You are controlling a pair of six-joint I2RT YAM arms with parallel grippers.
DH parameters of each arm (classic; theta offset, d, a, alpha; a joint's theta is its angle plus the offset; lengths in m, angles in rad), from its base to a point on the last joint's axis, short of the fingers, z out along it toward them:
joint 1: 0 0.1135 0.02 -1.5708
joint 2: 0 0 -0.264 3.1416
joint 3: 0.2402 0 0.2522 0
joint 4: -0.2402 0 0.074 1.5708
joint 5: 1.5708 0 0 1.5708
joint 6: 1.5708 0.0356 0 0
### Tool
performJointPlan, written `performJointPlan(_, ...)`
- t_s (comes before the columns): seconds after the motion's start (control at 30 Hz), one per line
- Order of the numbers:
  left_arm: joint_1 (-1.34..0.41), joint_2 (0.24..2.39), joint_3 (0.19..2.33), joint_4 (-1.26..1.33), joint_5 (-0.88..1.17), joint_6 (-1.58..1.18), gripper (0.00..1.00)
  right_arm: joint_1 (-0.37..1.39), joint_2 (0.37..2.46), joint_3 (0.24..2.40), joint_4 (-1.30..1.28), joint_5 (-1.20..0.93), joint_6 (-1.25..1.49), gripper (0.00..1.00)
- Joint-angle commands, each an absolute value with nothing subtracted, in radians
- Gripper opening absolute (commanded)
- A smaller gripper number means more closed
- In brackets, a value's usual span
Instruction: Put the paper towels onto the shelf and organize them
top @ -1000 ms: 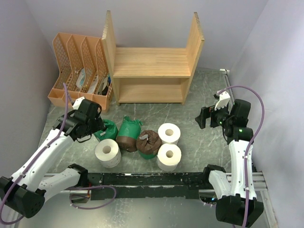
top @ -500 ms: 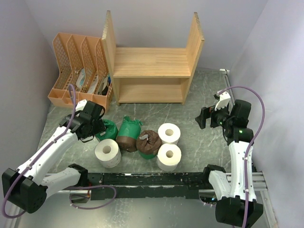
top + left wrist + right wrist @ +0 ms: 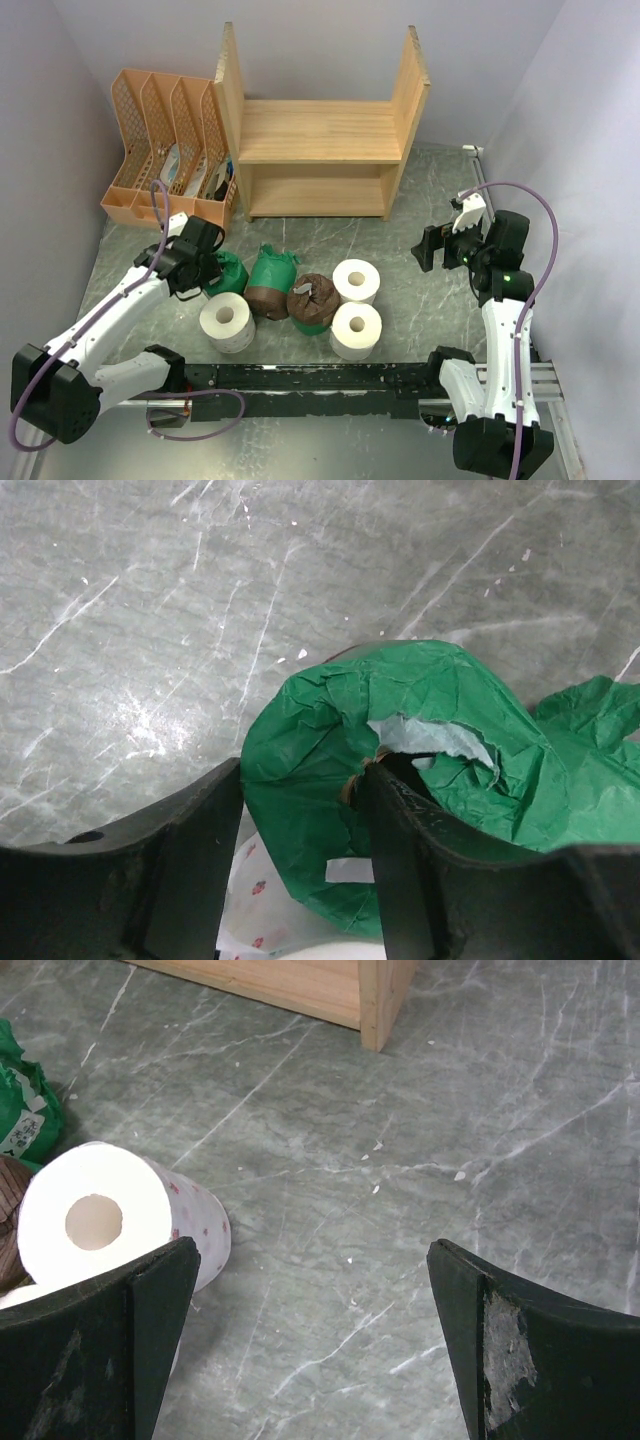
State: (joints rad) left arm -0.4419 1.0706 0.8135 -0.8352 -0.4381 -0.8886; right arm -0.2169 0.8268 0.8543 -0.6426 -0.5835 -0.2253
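- Plainly, no brand or writing can be read. The green-wrapped roll (image 3: 420, 730) carries a small white label too blurred to make out, and the bare white roll (image 3: 95, 1220) shows only tiny red printed specks.
- The left gripper (image 3: 300, 780) has its jaws closed in on the crinkly wrap of that green-wrapped roll, and the plastic fills the gap and touches both fingers.
- The right gripper (image 3: 312, 1255) has its jaws spread wide, holding nothing, above bare worktop (image 3: 400, 230).
- The paper towels sit in a cluster on the worktop in front of the shelf (image 3: 320, 130). They include a second green roll (image 3: 272, 268), a brown-wrapped roll (image 3: 312, 293), and two other white rolls (image 3: 356, 330) (image 3: 227, 322) standing with their cores up.
- The shelf is light wood, with two boards between tall side panels, and stands against the far wall.
- An orange file rack (image 3: 150, 130) stands just beside the shelf's left panel. Its slots hold a few items I cannot identify.
- The worktop is grey and marbled with pale veins, and pale walls (image 3: 320, 40) close it in on three sides.
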Motion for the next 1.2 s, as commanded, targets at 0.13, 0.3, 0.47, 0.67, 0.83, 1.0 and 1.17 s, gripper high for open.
performJointPlan(0.13, -0.436, 1.064, 0.786, -0.754, -0.464, -0.891, 0.39, -0.219, 0.813, 0.856, -0.646, -0.580, -0.233, 1.00)
performJointPlan(0.3, -0.436, 1.075, 0.784, -0.735, -0.438, -0.880, 0.28, -0.219, 0.813, 0.856, -0.644, -0.579, -0.233, 1.00)
performJointPlan(0.47, -0.435, 1.059, 0.777, -0.696, -0.385, -0.849, 0.07, -0.219, 0.811, 0.856, -0.645, -0.579, -0.233, 1.00)
performJointPlan(0.67, -0.435, 0.979, 0.868, -0.629, -0.257, -0.770, 0.07, -0.219, 0.812, 0.856, -0.645, -0.578, -0.233, 1.00)
performJointPlan(0.83, -0.437, 1.015, 1.156, -0.722, -0.191, -0.678, 0.07, -0.220, 0.815, 0.855, -0.644, -0.576, -0.233, 1.00)
performJointPlan(1.0, -0.437, 1.121, 1.452, -0.829, -0.084, -0.577, 0.07, -0.220, 0.815, 0.856, -0.644, -0.574, -0.232, 1.00)
performJointPlan(1.17, -0.439, 1.240, 1.696, -0.893, 0.089, -0.518, 0.07, -0.219, 0.817, 0.856, -0.644, -0.574, -0.230, 1.00)
